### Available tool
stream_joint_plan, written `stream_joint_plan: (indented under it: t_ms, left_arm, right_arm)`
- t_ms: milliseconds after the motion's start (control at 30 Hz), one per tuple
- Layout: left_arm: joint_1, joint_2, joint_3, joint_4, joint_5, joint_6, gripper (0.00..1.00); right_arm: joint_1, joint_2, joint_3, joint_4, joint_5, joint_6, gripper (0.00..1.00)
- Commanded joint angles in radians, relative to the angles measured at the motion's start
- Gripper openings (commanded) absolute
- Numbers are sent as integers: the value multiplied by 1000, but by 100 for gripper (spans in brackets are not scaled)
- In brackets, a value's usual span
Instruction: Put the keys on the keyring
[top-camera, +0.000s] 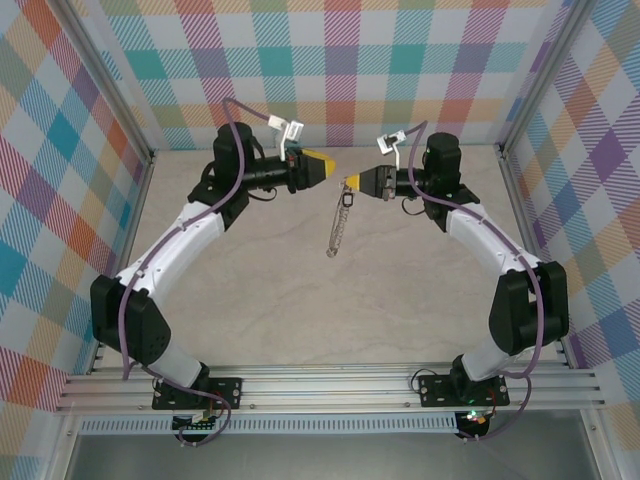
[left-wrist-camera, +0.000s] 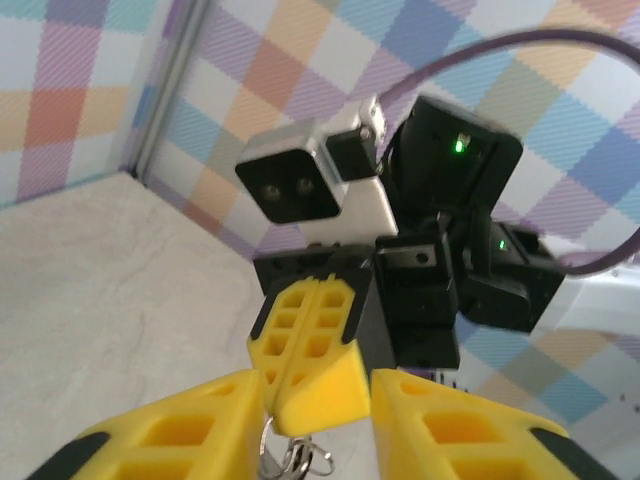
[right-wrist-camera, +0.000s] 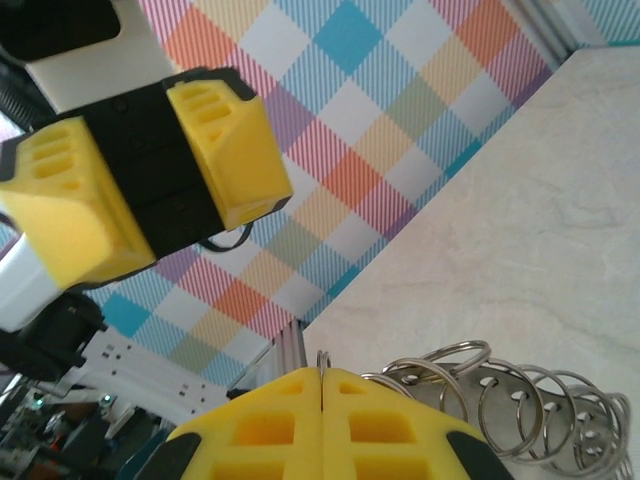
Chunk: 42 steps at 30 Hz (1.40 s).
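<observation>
Jaws first: your right gripper (top-camera: 348, 182) is clamping closed on the silver-grey metal keyring (top-camera: 338, 225), whose linked loops are dangling below it. Your left gripper (top-camera: 331, 167) is standing partly open just beside. You are lining up; steady the ring and approach level, so the yellow tips avoid colliding.
</observation>
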Motion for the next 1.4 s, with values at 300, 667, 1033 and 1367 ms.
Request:
stream_joint_plan:
  t_ms: [300,667,1033,1367]
  left_arm:
    - [8,82,105,-196,163,117,25]
    - [-10,113,111,-188,167,111,25]
    - [-35,123,115,-182,184,111,24]
    - [-44,122,105,-183,192,112,17]
  right_arm:
    - [-3,6,37,-2,-84,-34,0]
    - [-3,8,34,24,-77,-18,0]
    - [-3,12,34,42,-71,-4,0]
    - [-3,14,34,41,-64,-6,0]
